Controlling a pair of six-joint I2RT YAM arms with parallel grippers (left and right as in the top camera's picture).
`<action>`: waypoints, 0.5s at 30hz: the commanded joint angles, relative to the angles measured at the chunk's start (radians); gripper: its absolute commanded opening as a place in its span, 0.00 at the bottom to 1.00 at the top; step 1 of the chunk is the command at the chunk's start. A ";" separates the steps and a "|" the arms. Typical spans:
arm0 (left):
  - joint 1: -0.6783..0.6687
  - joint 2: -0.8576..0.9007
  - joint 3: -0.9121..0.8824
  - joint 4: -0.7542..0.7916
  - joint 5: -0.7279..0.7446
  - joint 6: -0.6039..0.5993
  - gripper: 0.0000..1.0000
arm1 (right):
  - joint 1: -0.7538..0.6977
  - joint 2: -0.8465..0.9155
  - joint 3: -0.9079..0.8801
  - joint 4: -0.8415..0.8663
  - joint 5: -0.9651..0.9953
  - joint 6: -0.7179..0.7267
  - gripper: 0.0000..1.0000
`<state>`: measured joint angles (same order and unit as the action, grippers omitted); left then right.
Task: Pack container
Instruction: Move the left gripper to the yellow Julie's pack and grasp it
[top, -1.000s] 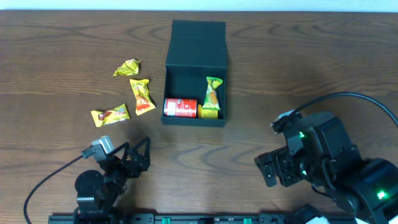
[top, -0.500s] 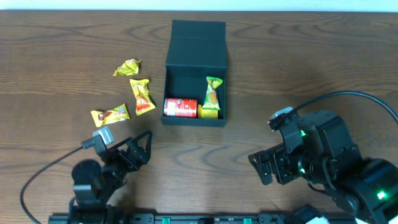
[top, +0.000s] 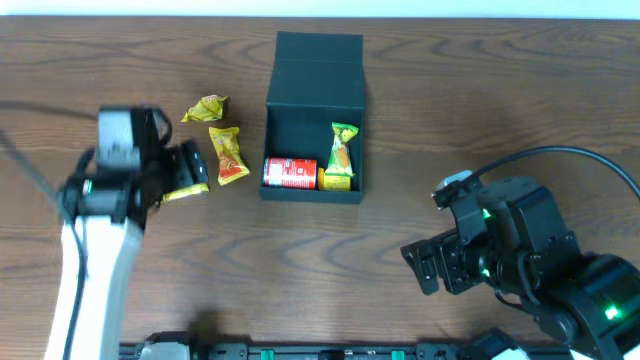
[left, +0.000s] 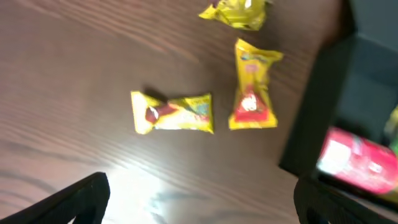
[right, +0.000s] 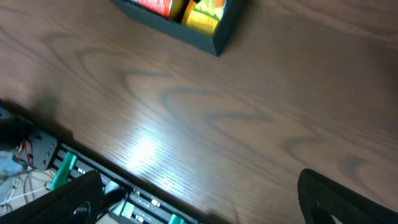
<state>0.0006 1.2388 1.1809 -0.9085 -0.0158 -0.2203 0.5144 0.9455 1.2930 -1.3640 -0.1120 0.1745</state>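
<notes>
The dark container (top: 311, 195) stands open at mid-table, its flap lid lying back. Inside lie a red can (top: 290, 173), a green packet (top: 343, 147) and a yellow packet (top: 337, 181). Left of it on the table lie a crumpled yellow packet (top: 205, 108), an orange packet (top: 229, 153) and a yellow-brown packet (top: 186, 191). My left gripper (top: 190, 166) hovers open over that last packet, which the left wrist view shows (left: 173, 113) ahead of the spread fingers (left: 199, 208). My right gripper (top: 425, 265) is open and empty, right of the container.
The left wrist view shows the orange packet (left: 252, 93), the container's left wall (left: 317, 112) and the red can (left: 360, 165). The right wrist view shows the container's front corner (right: 227, 31), bare wood and the table's front rail (right: 124, 199).
My left arm has swung up from the table's front edge to above the packets left of the container. The right arm has barely moved.
</notes>
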 joint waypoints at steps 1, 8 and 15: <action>-0.002 0.149 0.072 -0.008 -0.064 0.124 0.96 | -0.005 -0.007 0.002 0.002 0.011 -0.029 0.99; -0.019 0.361 0.080 0.042 -0.031 0.176 1.00 | -0.005 -0.007 0.002 0.003 0.062 -0.035 0.99; -0.087 0.474 0.080 0.183 0.036 0.176 0.93 | -0.005 -0.007 0.002 0.003 0.074 -0.035 0.99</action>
<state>-0.0628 1.6848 1.2427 -0.7544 -0.0181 -0.0589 0.5144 0.9440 1.2930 -1.3632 -0.0582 0.1524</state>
